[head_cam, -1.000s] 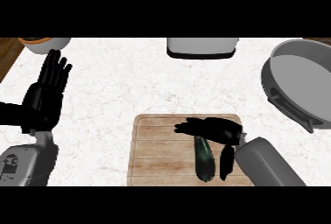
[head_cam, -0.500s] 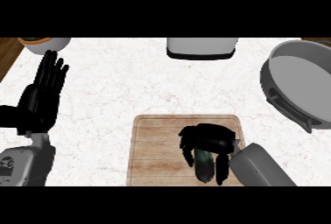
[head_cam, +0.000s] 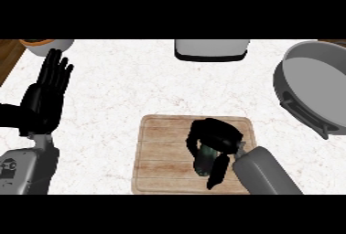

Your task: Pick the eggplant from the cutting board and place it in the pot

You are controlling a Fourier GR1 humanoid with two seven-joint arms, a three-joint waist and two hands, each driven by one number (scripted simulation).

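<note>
A dark green eggplant [head_cam: 203, 161] lies on the wooden cutting board [head_cam: 162, 155] at the lower middle of the head view. My right hand [head_cam: 216, 137] covers its upper part, with fingers curled down over it and the thumb running along its right side. Only the eggplant's lower half shows. The grey pot [head_cam: 317, 84] stands at the right edge, its inside bare. My left hand [head_cam: 44, 98] rests at the left, fingers straight and pointing up, well away from the board.
A grey box-like appliance [head_cam: 211, 49] sits at the back middle. A bowl with an orange rim [head_cam: 44, 45] stands at the back left corner. White marble counter [head_cam: 135, 87] lies between the board and the pot.
My right hand's fingers have curled down from a spread pose and closed over the eggplant's upper part. The eggplant has moved a little to the left and toward the back. The left hand has not moved.
</note>
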